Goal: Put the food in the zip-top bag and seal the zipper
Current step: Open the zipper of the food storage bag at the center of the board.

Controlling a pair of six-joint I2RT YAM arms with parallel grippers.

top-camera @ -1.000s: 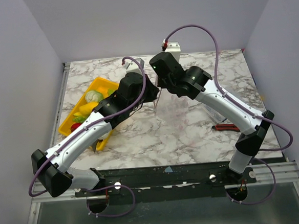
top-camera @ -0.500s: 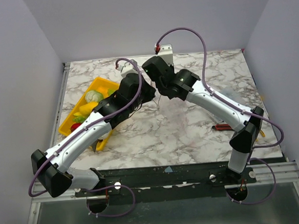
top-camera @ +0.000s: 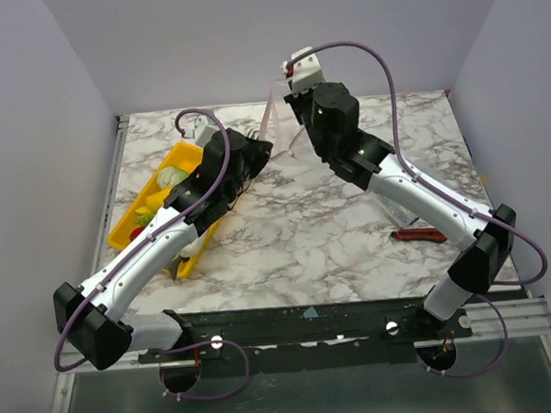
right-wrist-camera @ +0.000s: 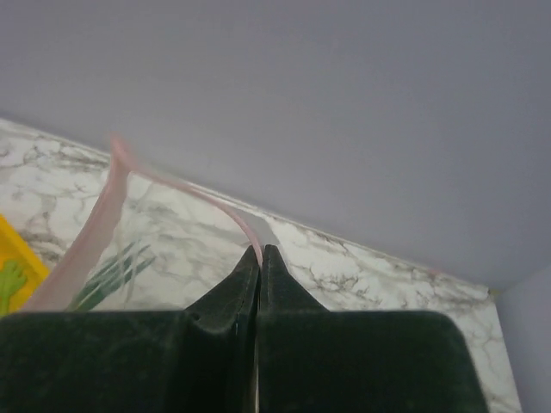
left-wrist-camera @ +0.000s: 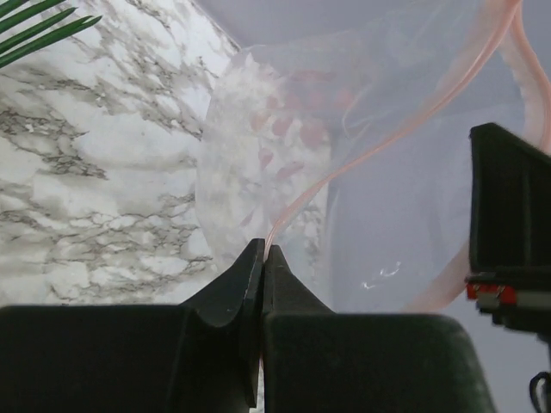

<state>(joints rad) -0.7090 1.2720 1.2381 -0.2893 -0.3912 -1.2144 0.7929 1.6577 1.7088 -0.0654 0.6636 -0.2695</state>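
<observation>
The zip-top bag hangs between my two grippers above the back of the table, held up off the marble. My left gripper is shut on the pink zipper strip, pinched at my fingertips; the clear bag bulges ahead of it. My right gripper is shut on the other side of the zipper strip, at its own tips. The food lies in the yellow tray at the left: pale green round, yellow and red pieces. Thin green stalks show beyond the bag.
A red-handled tool lies on the marble at the right. The yellow tray's corner shows in the right wrist view. Grey walls stand close behind and on both sides of the table.
Both grippers have lifted the bag and carried it toward the back. The left gripper has moved left, the right one up and back, spreading the bag's mouth.
</observation>
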